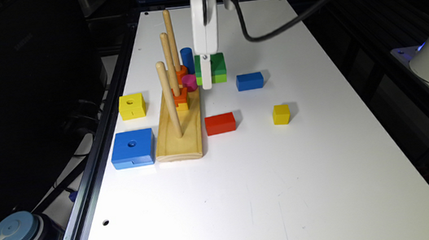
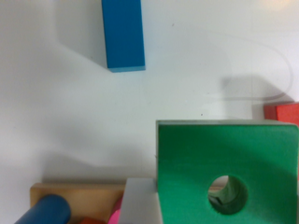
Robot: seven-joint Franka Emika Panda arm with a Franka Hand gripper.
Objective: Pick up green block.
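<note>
Where the white table (image 1: 271,178) comes nearest in the exterior view, a blue-lidded bottle (image 1: 16,238) stands off its corner at that view's left. Farther in, a blue holed block (image 1: 132,147) lies beside the table's left edge, touching the near end of the wooden peg base (image 1: 181,130), which carries three upright pegs (image 1: 169,99); orange and yellow pieces (image 1: 181,98) are threaded on the middle peg. A red block (image 1: 220,123) and a small yellow cube (image 1: 281,114) lie in the middle of the table, a yellow holed block (image 1: 132,106) by the left edge, a blue brick (image 1: 249,81) beyond the red one.

Beside the far end of the base, near a pink piece (image 1: 189,83) and a blue cylinder (image 1: 187,59), the green block (image 2: 227,177) sits at the gripper (image 1: 206,72). In the wrist view one grey finger (image 2: 140,200) presses against the block's side; the opposite finger is hidden, yet the jaws appear closed on the block, whose round hole faces the camera. Whether the block rests on the table or is lifted off it cannot be told.
</note>
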